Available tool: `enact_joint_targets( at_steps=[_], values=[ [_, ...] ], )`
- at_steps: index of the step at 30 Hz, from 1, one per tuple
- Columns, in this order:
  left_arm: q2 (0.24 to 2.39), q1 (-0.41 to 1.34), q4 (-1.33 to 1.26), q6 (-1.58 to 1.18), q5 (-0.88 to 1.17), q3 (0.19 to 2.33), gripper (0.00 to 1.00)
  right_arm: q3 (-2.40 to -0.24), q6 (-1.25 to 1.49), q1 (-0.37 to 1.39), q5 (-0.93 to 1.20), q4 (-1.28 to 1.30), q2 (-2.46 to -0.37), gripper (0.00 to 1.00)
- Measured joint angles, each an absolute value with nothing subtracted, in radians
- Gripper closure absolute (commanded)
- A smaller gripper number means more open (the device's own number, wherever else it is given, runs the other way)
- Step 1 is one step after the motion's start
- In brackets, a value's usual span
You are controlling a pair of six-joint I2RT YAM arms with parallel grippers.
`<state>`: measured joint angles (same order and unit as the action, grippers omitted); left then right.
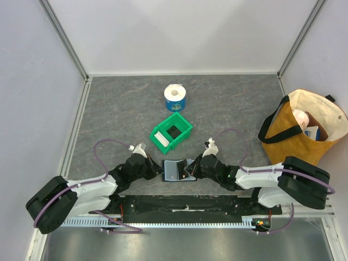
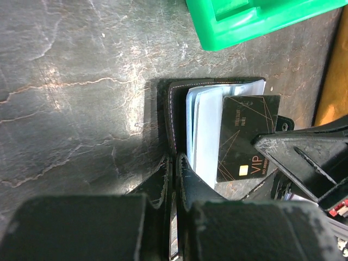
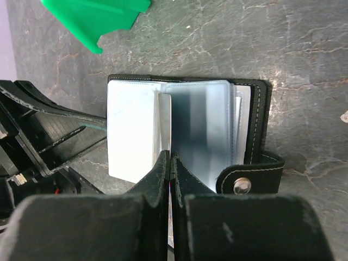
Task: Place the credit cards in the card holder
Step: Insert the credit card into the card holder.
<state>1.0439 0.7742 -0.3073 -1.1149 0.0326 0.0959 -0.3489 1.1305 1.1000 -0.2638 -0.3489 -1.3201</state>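
The card holder (image 1: 174, 170) lies open on the table between my two grippers. In the left wrist view its black cover (image 2: 173, 117) is at the left and its bluish pockets fan open. My left gripper (image 2: 175, 161) is shut on the cover's near edge. My right gripper (image 3: 172, 156) is shut on the black credit card (image 2: 247, 136), which has gold lines and "VIP" on it. The card stands on edge against the pockets (image 3: 204, 130). A snap tab (image 3: 243, 185) sticks out to the right of my right fingers. I cannot make out a white card; a pale leaf (image 3: 133, 136) lies at the wallet's left.
A green plastic bin (image 1: 173, 132) with a white piece in one compartment stands just behind the wallet. A blue and white roll (image 1: 175, 97) is further back. A yellow and cream tote bag (image 1: 304, 128) stands at the right edge.
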Motion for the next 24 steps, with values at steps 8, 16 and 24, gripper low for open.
enact_joint_targets(
  at_steps=[8, 16, 24],
  values=[
    [1.060, 0.774, -0.328, -1.118, 0.033, 0.095, 0.98, -0.296, 1.182, 1.064, -0.197, -0.540, -1.398, 1.00],
    [1.073, 0.774, -0.346, -1.120, 0.033, 0.094, 0.98, -0.275, 1.214, 1.063, -0.176, -0.632, -1.440, 1.00],
    [1.074, 0.774, -0.350, -1.123, 0.033, 0.093, 0.98, -0.258, 1.253, 1.055, -0.181, -0.671, -1.460, 1.00]
  ],
)
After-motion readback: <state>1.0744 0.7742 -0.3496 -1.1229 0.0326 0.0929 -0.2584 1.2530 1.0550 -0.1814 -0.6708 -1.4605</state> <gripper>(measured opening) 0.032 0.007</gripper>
